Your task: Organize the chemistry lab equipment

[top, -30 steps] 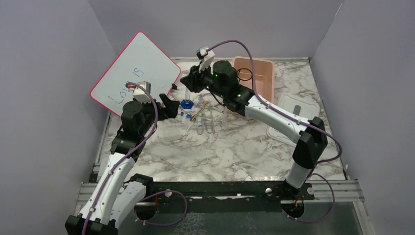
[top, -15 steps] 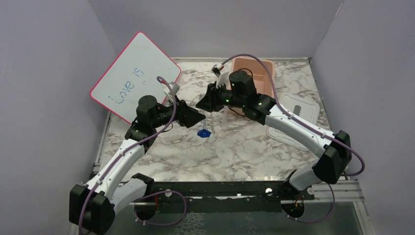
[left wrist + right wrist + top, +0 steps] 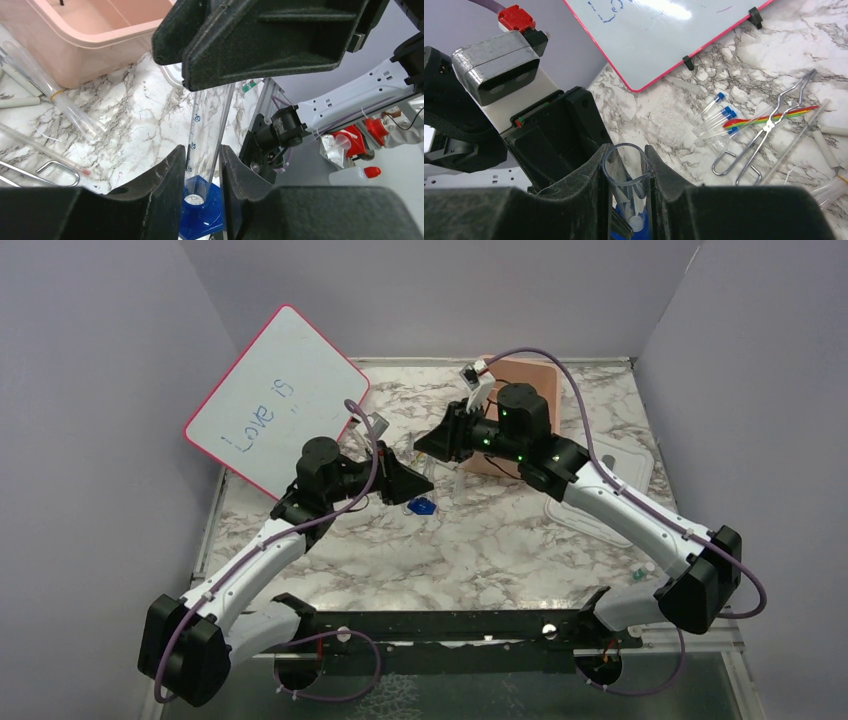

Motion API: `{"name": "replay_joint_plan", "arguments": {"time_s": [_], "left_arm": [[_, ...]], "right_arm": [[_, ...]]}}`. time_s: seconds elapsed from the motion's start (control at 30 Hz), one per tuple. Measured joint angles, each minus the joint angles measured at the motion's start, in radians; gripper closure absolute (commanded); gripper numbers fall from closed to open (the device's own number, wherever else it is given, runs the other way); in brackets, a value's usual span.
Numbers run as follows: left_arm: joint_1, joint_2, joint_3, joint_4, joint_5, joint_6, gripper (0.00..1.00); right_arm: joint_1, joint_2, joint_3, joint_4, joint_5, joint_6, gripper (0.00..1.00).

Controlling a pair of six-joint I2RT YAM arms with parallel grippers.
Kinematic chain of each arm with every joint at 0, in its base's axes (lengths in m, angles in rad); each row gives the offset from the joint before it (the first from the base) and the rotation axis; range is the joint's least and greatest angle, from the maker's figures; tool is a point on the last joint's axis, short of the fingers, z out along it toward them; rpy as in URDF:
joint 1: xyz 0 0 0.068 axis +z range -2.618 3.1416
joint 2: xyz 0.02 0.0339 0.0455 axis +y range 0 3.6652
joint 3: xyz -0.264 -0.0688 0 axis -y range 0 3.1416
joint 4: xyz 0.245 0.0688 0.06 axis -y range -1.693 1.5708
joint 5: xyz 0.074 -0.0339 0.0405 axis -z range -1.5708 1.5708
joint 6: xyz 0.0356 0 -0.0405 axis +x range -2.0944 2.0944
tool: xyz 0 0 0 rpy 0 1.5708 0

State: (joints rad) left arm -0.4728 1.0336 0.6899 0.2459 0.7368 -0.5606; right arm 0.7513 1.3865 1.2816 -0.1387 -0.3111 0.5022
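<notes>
Clear cylinder (blue base) has shifted right.

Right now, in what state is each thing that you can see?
Cylinder: clamped near base and at mouth.
Left gripper: shut on cylinder.
Right gripper: shut on cylinder.
Tub: open, lid off.
Lid: lying flat beside tub.
Vials: capped, lying flat.
Tongs: lying flat.

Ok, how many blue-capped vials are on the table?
4 blue-capped vials, clustered on the marble between the whiteboard and the tongs: one nearest the whiteboard, two side by side, one beyond them. More may be hidden.
</notes>
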Motion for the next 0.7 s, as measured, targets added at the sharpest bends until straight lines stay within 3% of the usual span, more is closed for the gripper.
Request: {"name": "replay_joint_plan", "arguments": {"time_s": [0.1,0.17,0.27,0.37,0.57,0.7], "left_arm": [[-0.016,0.005,0.000,0.000,0.000,0.006,0.76],[-0.024,0.005,0.000,0.000,0.000,0.013,0.88],[-0.039,0.003,0.000,0.004,0.000,0.035,1.00],[-0.041,-0.001,0.000,0.002,-0.006,0.040,1.00],[-0.045,-0.003,0.029,-0.002,-0.056,0.006,1.00],[-0.046,-0.003,0.045,-0.006,-0.084,-0.021,1.00]], "right_arm": [[-0.003,-0.010,-0.021,0.012,0.000,0.021,0.83],[-0.006,-0.016,-0.030,0.018,0.000,0.032,0.80],[-0.010,-0.029,-0.045,0.019,0.001,0.051,0.66],[-0.011,-0.040,-0.055,0.023,0.005,0.071,0.59],[-0.011,-0.065,-0.087,0.024,0.015,0.095,0.57],[-0.011,-0.092,-0.134,0.043,0.016,0.119,0.67]]}}
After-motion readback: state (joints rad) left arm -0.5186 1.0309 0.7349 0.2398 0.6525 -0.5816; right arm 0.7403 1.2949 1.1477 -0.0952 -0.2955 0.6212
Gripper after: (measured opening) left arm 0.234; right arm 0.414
